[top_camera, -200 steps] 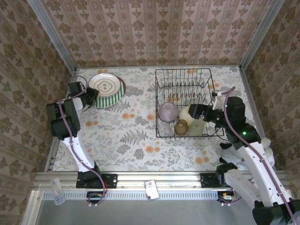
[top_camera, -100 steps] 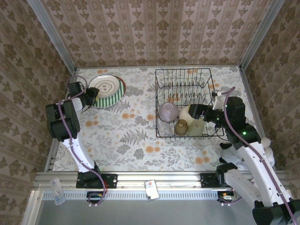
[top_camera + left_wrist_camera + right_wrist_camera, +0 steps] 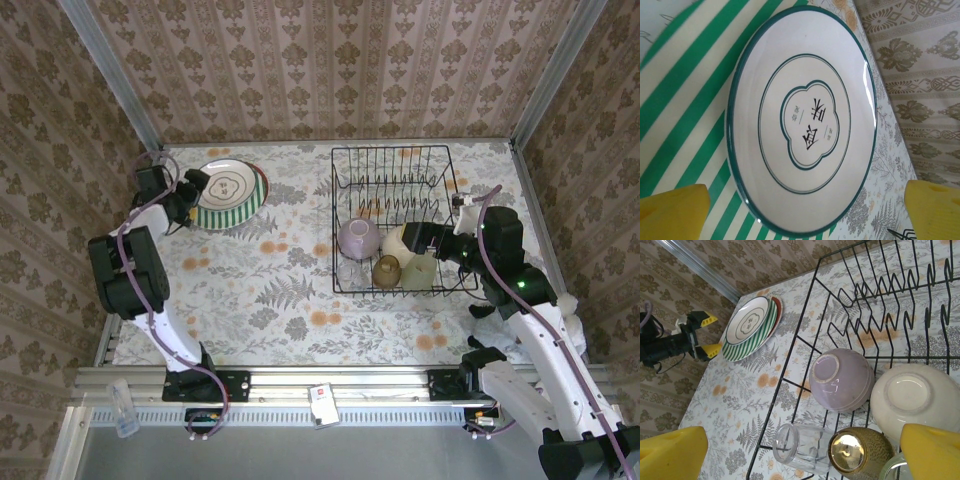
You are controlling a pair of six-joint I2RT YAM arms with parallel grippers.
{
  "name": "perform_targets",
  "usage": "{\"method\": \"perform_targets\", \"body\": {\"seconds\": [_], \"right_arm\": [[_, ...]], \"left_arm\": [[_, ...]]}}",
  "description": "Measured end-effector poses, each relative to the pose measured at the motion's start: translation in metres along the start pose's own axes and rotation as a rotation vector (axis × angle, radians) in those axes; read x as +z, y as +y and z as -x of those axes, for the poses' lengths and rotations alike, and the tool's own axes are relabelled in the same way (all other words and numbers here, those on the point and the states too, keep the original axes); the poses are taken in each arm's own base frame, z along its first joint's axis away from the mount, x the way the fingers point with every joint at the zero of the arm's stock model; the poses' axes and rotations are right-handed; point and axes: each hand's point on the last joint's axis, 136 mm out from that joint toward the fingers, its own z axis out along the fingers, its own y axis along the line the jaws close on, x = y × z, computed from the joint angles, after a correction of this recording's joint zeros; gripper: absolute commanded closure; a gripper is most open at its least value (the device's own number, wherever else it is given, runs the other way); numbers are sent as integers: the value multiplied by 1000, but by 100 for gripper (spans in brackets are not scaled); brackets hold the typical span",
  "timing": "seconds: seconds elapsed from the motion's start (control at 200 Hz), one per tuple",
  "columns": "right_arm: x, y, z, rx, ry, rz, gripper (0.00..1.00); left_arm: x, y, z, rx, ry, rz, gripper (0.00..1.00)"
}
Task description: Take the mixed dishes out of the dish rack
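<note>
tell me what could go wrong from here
The open left gripper sits beside the cream green-ringed round plate, which sits off-centre on the green-white striped plate; pulling back might drag it. In the black wire dish rack, the lavender bowl, amber cup and clear glass crowd together, so a grab may knock neighbours.

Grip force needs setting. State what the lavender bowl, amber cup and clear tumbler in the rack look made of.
Lavender bowl: likely glazed ceramic; opaque, soft sheen, paler foot ring. Amber cup: probably tinted glass; dimpled, glossy, glint inside. Clear tumbler: glass or clear plastic; fully see-through.
</note>
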Motion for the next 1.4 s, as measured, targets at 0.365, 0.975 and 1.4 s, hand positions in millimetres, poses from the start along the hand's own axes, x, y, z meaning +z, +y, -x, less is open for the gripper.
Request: {"method": "perform_targets", "body": {"seconds": [0.365, 0.975, 1.4], "right_arm": [[0, -8, -5, 4, 17, -41, 0], [-11, -40, -27, 23, 128, -239, 0], [-7, -61, -51, 44, 253, -349, 2]], "left_arm": [[-71, -31, 4, 130, -47, 95, 0], [-172, -135, -96, 698, -37, -92, 0], [-213, -131, -208, 985, 105, -305, 0]]}}
